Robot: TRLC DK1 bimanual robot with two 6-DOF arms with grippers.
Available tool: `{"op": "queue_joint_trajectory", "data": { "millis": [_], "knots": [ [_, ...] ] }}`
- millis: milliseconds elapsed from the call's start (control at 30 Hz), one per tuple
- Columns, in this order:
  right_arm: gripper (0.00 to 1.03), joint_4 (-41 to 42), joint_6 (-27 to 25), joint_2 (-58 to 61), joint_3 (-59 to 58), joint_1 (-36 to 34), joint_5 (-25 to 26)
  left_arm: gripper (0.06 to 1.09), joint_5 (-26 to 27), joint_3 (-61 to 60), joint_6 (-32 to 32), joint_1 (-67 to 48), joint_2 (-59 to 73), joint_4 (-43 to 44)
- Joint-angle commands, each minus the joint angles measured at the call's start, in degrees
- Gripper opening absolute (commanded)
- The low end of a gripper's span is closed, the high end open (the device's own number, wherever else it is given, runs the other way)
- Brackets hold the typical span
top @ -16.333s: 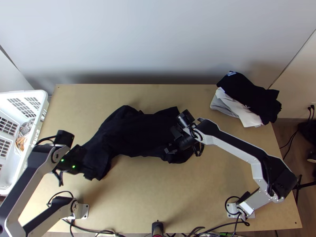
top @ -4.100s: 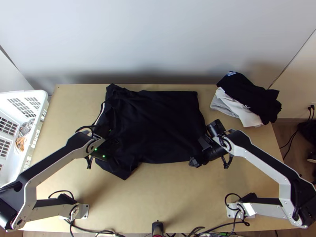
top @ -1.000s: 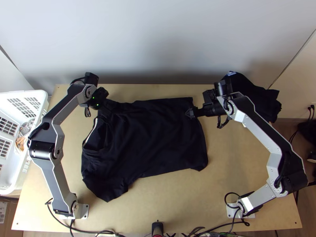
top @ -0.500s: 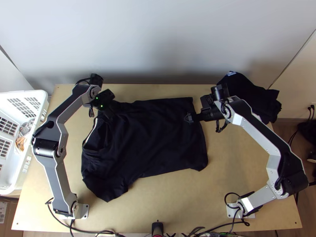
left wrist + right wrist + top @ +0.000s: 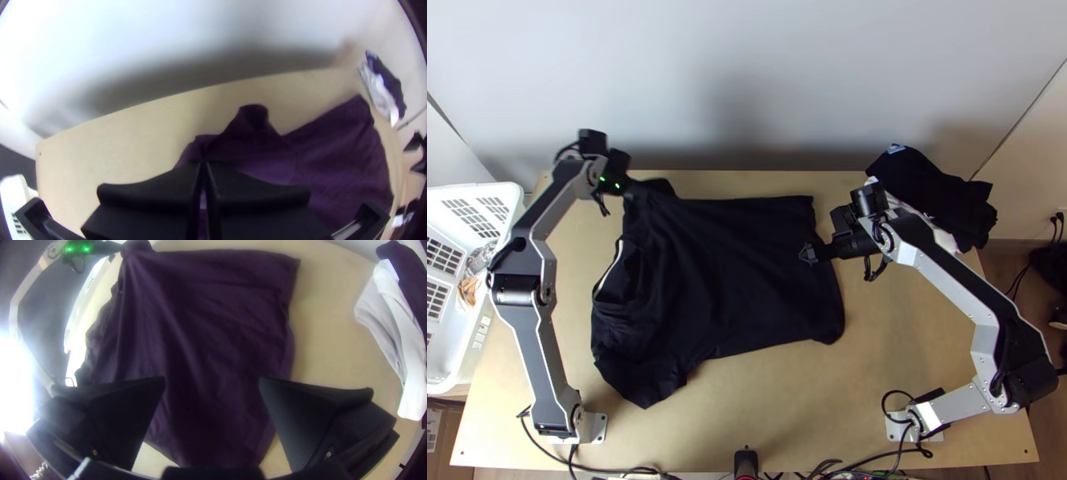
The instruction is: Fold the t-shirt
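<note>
The dark t-shirt [image 5: 731, 280] lies mostly spread on the worktop [image 5: 763, 424], left of the middle, its neck opening toward the left edge and its hem toward the right. A pale strip [image 5: 617, 260] runs inside the collar. The near sleeve [image 5: 641, 384] points toward the near-left part of the worktop; a rumpled flap of cloth [image 5: 661, 186] sits close to the far edge.

The left hand [image 5: 637, 190] is at the shirt's far-left part. The left wrist view shows its fingers [image 5: 155, 191] pressed together with cloth between them, and the right wrist view shows creases fanning out from that grip.

The right hand [image 5: 811, 254] is over the shirt by the hem. In the right wrist view, its fingers [image 5: 311, 418] stand wide apart with the cloth visible between them.

At the worktop's far-right corner, a black garment [image 5: 931, 192] lies on a white one [image 5: 947, 242], with grey cloth [image 5: 378, 320] alongside. A white basket [image 5: 515, 216] stands by the left edge.
</note>
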Motion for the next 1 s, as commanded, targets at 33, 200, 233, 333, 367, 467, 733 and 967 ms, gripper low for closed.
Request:
{"op": "queue_joint_trajectory", "data": {
  "millis": [33, 200, 233, 333, 367, 467, 733, 967],
  "knots": [
    [0.98, 0.03, 1.23, -1.03, -2.44, 1.33, -0.06, 0.34, 14.37, 6.48, -25.43, 7.31, 3.57, 1.05],
    [0.98, 0.03, 1.75, -1.83, -3.41, 3.27, -0.06, 1.04, 17.88, 6.57, -17.6, 5.2, 4.27, -6.86],
    [0.98, 0.03, 1.84, -2.0, -3.41, 3.44, -0.06, 1.04, 17.88, 6.57, -16.28, 4.93, 4.1, -8.27],
    [0.98, 0.64, 1.75, -2.0, -3.23, 3.44, -0.06, 1.04, 18.15, 6.57, -14.09, 4.84, 3.48, -11.43],
    [0.98, 0.99, 1.67, -2.0, -3.14, 3.44, -0.06, 1.04, 18.23, 6.57, -13.3, 4.93, 3.13, -12.75],
    [0.98, 1.52, 1.14, -1.39, -1.91, 3.35, 0.03, 1.04, 18.85, 6.57, -7.14, 4.84, 1.02, -19.78],
    [0.98, 1.52, 1.75, -0.68, -1.65, 3.44, -0.06, 1.04, 12.79, 0.42, 5.42, 6.08, -9.17, -30.42],
    [0.98, 1.52, 1.93, -0.95, -1.82, 3.44, -0.06, 1.04, 18.41, -6.88, 10.79, 7.66, -12.51, -36.39]
  ]
}}
